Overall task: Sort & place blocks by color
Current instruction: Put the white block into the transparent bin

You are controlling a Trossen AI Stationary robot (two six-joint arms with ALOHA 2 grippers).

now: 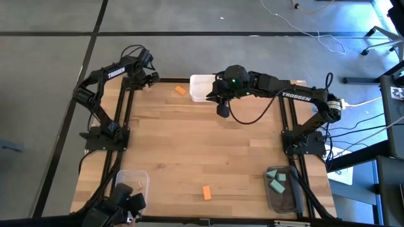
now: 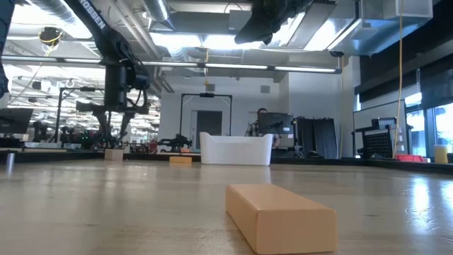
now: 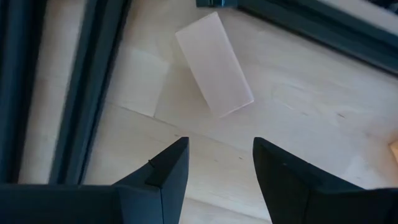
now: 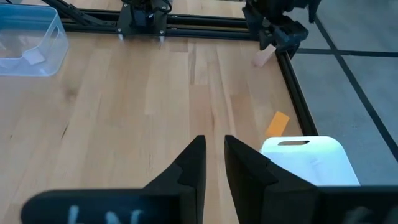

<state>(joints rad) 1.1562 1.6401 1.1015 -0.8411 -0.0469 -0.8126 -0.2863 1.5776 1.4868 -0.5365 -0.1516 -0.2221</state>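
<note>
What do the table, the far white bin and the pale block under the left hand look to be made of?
Table: wood planks with a light satin finish; seams and grain show, and it reflects the room lights softly. White bin: probably plastic; it is milky, smooth and has a rolled rim. Pale block: likely unpainted light wood, matte and sharp-edged, though no grain is visible, so plastic can't be ruled out.

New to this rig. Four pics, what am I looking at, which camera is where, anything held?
Two dark robot arms work at a light wooden table. One camera looks straight down, one sits at table height, one rides on each wrist. The left gripper, open and empty, hangs over a pale tan wooden bar at the far left corner. The right gripper, fingers nearly together and empty, is beside a white bin. Loose orange bars lie on the table; a dark grey bin holds teal blocks.
</note>
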